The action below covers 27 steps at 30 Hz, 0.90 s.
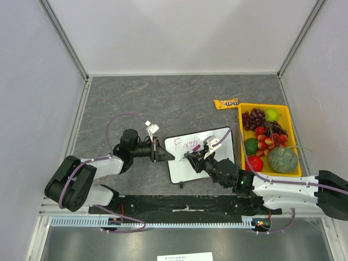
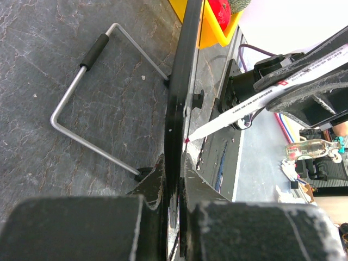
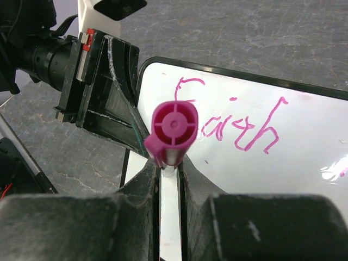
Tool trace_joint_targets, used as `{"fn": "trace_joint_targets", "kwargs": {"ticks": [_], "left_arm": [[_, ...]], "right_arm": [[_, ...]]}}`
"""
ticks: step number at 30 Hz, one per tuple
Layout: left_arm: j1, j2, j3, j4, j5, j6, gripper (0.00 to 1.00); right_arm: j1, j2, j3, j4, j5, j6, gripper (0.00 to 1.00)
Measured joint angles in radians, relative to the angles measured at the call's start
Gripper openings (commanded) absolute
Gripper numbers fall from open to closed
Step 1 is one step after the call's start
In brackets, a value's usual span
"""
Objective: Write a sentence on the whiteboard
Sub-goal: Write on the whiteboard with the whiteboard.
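The whiteboard [image 1: 187, 167] stands tilted on the table, between the two arms. Pink lettering reading "Faith" [image 1: 185, 144] runs along its top; it also shows in the right wrist view [image 3: 234, 124]. My left gripper [image 1: 166, 155] is shut on the board's left edge; in the left wrist view the fingers [image 2: 176, 160] clamp the black frame [image 2: 182, 81]. My right gripper [image 1: 198, 159] is shut on a pink marker [image 1: 210, 145], whose cap end [image 3: 174, 128] rises above my fingers [image 3: 171, 163]. The marker [image 2: 255, 103] has its tip at the board face, below the "F".
A yellow tray [image 1: 261, 105] of fruit stands right of the board, with a melon [image 1: 283, 160] at its near end. A yellow candy packet [image 1: 226, 103] lies behind the board. A wire stand [image 2: 92, 109] juts out behind the board. Grey walls close three sides.
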Motion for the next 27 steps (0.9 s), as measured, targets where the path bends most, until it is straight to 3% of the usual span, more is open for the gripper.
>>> {"fn": "trace_joint_targets", "kwargs": {"ticks": [27], "left_arm": [[0.0,0.0,0.0,0.0,0.002,0.001,0.02]], "right_arm": [[-0.001,-0.05,0.038,-0.05,0.043,-0.009,0.0]]}}
